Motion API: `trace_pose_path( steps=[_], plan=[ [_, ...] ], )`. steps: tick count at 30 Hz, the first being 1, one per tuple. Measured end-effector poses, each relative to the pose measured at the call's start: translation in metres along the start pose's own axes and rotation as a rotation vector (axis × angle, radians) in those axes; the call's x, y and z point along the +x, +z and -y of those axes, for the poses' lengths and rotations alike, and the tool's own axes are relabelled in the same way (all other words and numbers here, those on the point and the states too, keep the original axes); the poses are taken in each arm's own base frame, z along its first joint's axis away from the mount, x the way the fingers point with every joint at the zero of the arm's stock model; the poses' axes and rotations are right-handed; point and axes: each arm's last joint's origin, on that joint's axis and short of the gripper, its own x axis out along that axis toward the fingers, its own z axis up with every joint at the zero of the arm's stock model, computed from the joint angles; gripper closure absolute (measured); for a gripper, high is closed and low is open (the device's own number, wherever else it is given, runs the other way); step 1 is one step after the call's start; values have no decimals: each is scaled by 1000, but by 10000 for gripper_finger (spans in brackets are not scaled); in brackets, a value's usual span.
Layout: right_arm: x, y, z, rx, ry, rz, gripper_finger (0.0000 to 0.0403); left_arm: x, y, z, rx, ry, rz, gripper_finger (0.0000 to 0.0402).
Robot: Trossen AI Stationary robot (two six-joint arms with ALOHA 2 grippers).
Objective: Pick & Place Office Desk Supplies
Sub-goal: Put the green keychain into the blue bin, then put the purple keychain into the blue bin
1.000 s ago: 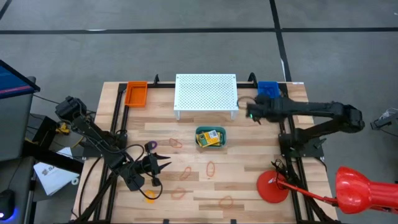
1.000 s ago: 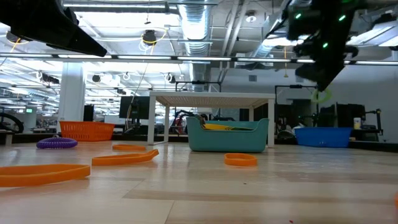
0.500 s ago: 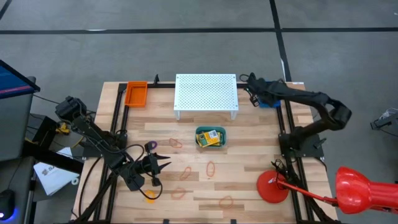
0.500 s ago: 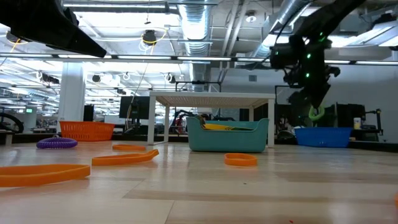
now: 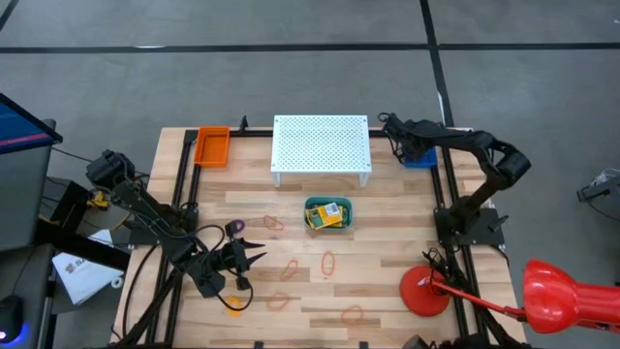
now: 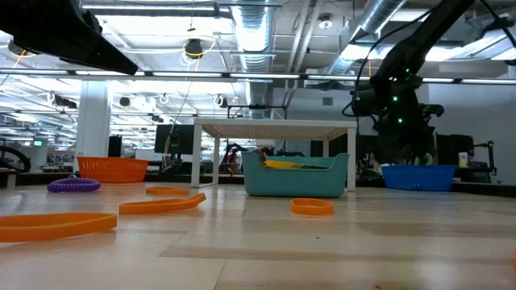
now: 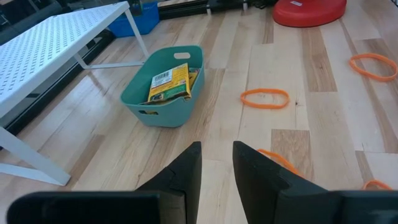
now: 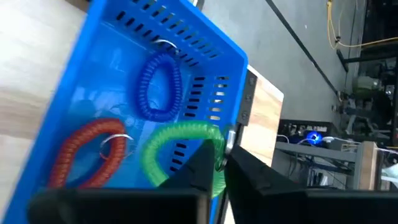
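Note:
My right gripper (image 8: 221,167) hangs over the blue bin (image 5: 418,153) at the table's far right corner, shut on a green coil loop (image 8: 177,146). A blue coil (image 8: 158,81) and a red coil (image 8: 87,152) lie on the bin's floor. My left gripper (image 7: 217,167) waits near the table's left front, fingers slightly apart with nothing between them. A teal bin (image 5: 328,214) at mid-table holds yellow-and-green crayon boxes (image 7: 169,84). Orange rubber bands (image 5: 327,262) and a purple coil (image 5: 234,228) lie flat on the wood. My right gripper pinches the green coil loop between its two fingers, at the end by its metal ring (image 8: 214,138). The fingers slant down from above, over the bin. The rest of the loop reaches down into the blue bin beside the red coil; whether it rests on the floor I cannot tell.
A white perforated stand (image 5: 322,145) spans the far middle, and an orange bin (image 5: 211,145) sits at the far left. A red round disc (image 5: 424,291) stands near the right front. More orange bands (image 5: 352,313) lie toward the near edge.
My right gripper has swung from beside the stand's right end toward the table's far right corner, sunk over the blue bin and tipped further down. The green coil loop went with it and now hangs inside the bin.

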Motion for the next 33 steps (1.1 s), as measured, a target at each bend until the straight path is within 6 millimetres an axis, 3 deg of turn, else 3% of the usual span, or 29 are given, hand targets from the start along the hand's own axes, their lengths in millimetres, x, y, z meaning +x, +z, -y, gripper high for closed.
trace_pose_path(
  steps=[10, 16, 22, 28, 33],
  plan=[
    [-9, 4, 6, 6, 18, 70, 266, 0, 0, 0, -2, 0, 0, 316],
    [-20, 2, 9, 6, 124, 93, 219, 0, 0, 0, -2, 2, 1, 316],
    [-55, -11, 16, -5, 177, 195, 204, -1, -8, -11, -41, 137, -2, 316],
    [-94, -40, 29, 9, 285, 270, 207, -2, -16, -42, -192, 237, -132, 316],
    [-124, -61, 37, 32, 438, 381, 208, 12, -7, -70, -205, 314, -206, 301]
  ],
)
